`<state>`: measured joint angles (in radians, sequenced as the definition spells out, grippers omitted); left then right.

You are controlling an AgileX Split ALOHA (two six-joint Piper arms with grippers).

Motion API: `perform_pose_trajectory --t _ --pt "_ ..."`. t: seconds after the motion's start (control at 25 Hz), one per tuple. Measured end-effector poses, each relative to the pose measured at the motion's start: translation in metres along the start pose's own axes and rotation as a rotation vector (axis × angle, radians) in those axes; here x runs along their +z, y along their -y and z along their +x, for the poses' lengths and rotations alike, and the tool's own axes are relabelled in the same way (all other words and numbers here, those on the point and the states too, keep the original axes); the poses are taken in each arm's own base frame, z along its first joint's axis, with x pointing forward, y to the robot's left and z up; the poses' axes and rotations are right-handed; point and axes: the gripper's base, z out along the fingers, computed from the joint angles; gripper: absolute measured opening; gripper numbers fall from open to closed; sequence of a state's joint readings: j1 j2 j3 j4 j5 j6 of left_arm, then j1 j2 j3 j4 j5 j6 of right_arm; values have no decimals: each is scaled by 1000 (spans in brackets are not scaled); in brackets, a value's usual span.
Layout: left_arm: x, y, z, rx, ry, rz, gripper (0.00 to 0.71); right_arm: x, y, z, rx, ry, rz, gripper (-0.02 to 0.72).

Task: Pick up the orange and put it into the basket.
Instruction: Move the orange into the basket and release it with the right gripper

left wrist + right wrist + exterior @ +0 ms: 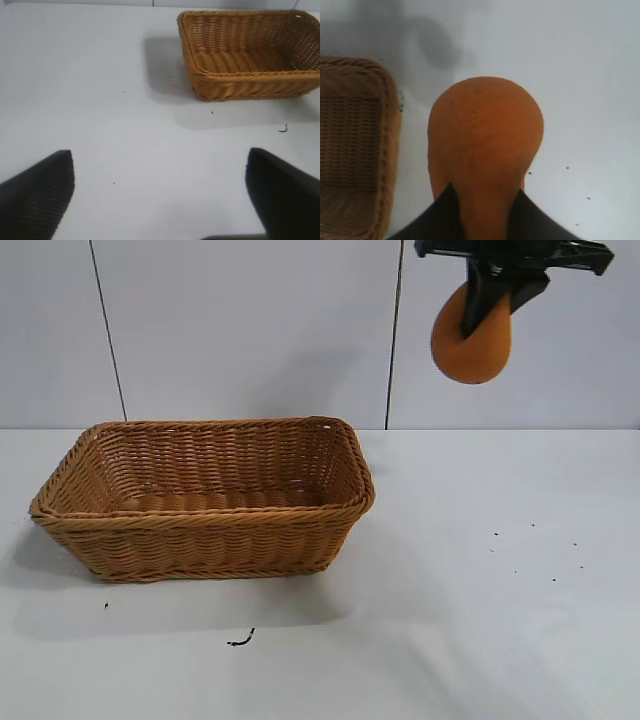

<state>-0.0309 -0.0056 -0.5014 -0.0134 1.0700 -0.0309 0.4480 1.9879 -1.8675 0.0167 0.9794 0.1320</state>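
matte teardrop orange (pixel 472 345), woven basket (pixel 205 530)

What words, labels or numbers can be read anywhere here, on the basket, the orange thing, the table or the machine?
None: no text, label, brand, number or sign shows in any view.
The basket is plain wicker.
The orange, held high by the right tool, is bare.
The left tool is unmarked.
The table carries only dark specks and a small curled scrap, no writing.

orange (pixel 478 345) in right pincer (pixel 497 295), high, right of basket (pixel 205 530) on table (pixel 480 620).
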Motion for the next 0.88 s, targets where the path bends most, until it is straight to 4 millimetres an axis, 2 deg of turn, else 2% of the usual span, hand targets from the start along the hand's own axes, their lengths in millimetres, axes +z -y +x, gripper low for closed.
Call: perform_pose_trajectory --t 0.2,0.4,0.52,0.68,0.88 --pt "0 0 0 0 0 0 666 20 -49 7 -66 11 -63 55" --pt "0 0 0 0 0 0 666 66 -83 25 -109 -41 -93 55" --pt "0 0 0 0 0 0 666 95 -95 35 -127 -60 -100 55" --pt "0 0 0 0 0 0 666 130 -98 47 -118 -83 -97 55" --pt "0 0 0 0 0 0 666 147 -97 55 -103 -112 -88 61"
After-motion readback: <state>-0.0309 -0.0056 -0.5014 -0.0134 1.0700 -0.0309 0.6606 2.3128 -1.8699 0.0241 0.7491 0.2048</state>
